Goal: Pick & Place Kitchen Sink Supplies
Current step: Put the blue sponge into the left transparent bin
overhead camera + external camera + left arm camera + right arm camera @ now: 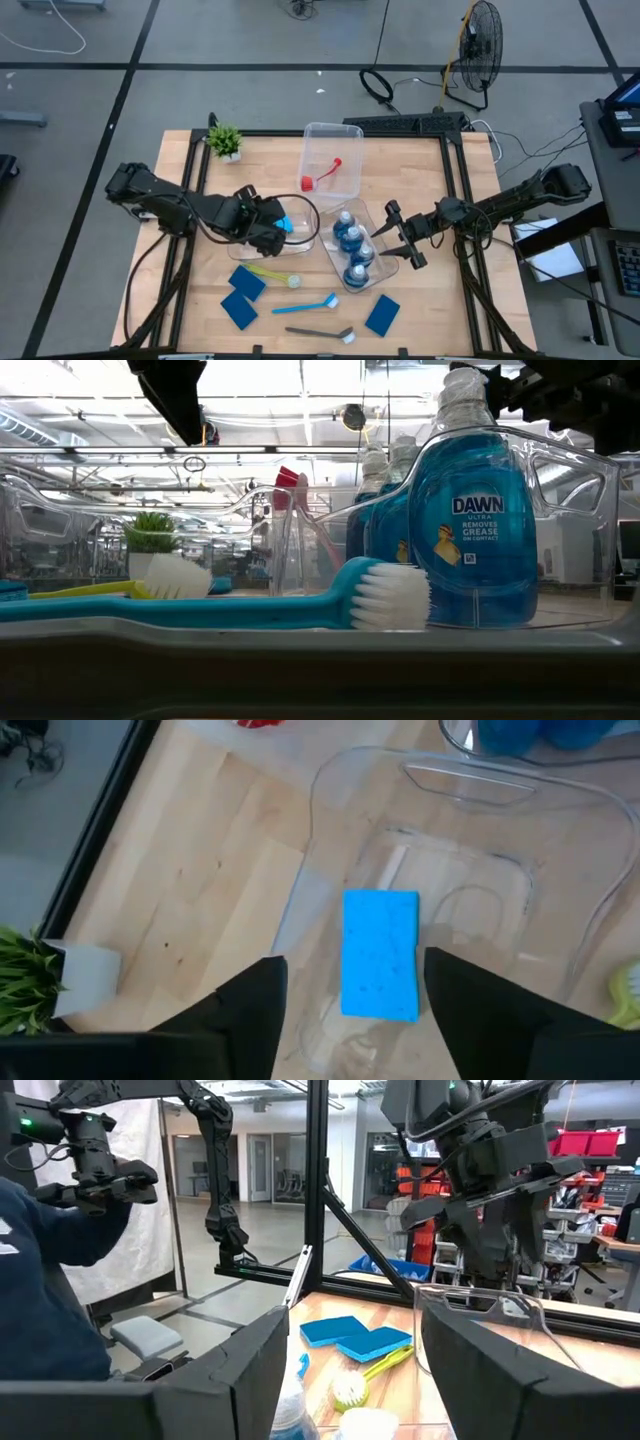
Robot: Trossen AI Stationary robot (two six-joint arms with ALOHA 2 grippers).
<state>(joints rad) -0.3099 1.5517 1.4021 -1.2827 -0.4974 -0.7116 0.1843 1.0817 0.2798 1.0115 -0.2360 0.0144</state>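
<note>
Wooden boards made the table [180, 150], with a small plant [225, 141] at its far left corner. Three clear bins stood in the middle part. The left gripper [277, 228] hung over the left bin [310, 215], and its fingers [250, 1010] stood apart with nothing between them. One blue sponge [381, 954] lay flat on the floor of this bin, directly under the open fingers, with its long side running in the same direction as the gripper looked. The right gripper [403, 240] was also open and empty, over the bin [372, 212] that held the four blue bottles [352, 248]. A red brush [322, 175] lay in the far bin [345, 135]. Three more sponges [243, 295] and three brushes, of which the light-blue one [305, 303] lay in the middle, waited on the front part of the table. One sponge lay nearer to the right arm, so I judged this arm should take the next one.
</note>
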